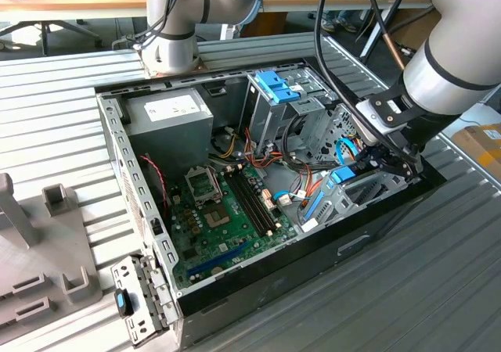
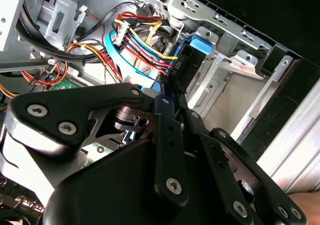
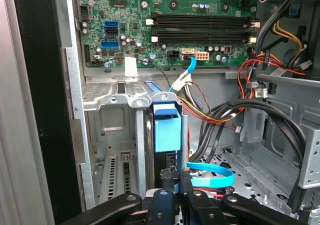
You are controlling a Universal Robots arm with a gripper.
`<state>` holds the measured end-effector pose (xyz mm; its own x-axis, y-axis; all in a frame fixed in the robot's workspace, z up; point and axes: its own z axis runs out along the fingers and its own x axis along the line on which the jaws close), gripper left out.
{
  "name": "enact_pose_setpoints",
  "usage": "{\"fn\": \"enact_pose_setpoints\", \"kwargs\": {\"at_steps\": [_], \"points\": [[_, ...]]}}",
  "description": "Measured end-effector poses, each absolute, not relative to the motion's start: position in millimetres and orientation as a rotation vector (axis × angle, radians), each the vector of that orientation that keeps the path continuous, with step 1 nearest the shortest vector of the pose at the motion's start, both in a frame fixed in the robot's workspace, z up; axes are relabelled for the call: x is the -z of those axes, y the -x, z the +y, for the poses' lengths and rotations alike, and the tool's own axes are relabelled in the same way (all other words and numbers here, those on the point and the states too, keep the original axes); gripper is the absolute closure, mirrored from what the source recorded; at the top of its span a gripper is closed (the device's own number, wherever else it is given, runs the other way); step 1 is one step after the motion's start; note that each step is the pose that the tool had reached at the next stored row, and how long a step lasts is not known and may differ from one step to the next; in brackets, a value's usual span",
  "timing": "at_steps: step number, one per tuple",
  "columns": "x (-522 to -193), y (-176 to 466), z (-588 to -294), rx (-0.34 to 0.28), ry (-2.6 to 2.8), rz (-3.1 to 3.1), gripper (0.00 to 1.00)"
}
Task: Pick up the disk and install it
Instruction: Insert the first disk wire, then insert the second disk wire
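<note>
You had the gripper [image 1: 389, 163] at three o'clock in the case, fingers [image 3: 168, 185] pinching the disk [image 3: 166, 130] edge-on so it lined up with its bay [image 3: 117, 101].

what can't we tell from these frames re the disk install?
- Disk: first wrist view gives its blue tab at the drive bay; the body is hidden by bay metal, so seating depth is unclear.
- Gripper: fingertips show at the near end of the disk in both wrist views.
- Exterior view: arm and gripper cover only the far end of the bay.
</note>
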<state>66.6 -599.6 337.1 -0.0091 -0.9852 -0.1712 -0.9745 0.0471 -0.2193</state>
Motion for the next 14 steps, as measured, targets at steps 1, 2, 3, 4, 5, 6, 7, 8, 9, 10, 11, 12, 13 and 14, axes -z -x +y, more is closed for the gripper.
{"fn": "enact_pose_setpoints", "kwargs": {"at_steps": [1, 2, 3, 4, 5, 6, 7, 8, 9, 10, 11, 12, 13, 14], "points": [[-337.0, -66.6, -599.6, 0.055, 1.994, 2.052, 0.84], [-337.0, -66.6, -599.6, 0.055, 1.994, 2.052, 0.84], [-336.8, -66.6, -599.6, 0.055, 1.994, 2.052, 0.84], [-336.6, -66.6, -599.6, 0.055, 1.994, 2.052, 0.84], [-336.6, -66.6, -599.6, 0.055, 1.994, 2.052, 0.84], [-336.4, -66.6, -599.6, 0.055, 1.994, 2.052, 0.84], [-336.1, -66.6, -599.6, 0.055, 1.994, 2.052, 0.84], [-336.1, -66.6, -599.6, 0.055, 1.994, 2.052, 0.84], [-336.1, -66.6, -599.6, 0.055, 1.994, 2.052, 0.84], [-336.1, -66.6, -599.6, 0.055, 1.994, 2.052, 0.84], [-336.1, -66.6, -599.6, 0.055, 1.994, 2.052, 0.84], [-335.9, -66.6, -599.6, 0.056, 1.994, 2.052, 0.84], [-335.7, -66.6, -599.6, 0.056, 1.994, 2.053, 0.84], [-335.6, -66.6, -599.6, 0.056, 1.995, 2.053, 0.84]]}}
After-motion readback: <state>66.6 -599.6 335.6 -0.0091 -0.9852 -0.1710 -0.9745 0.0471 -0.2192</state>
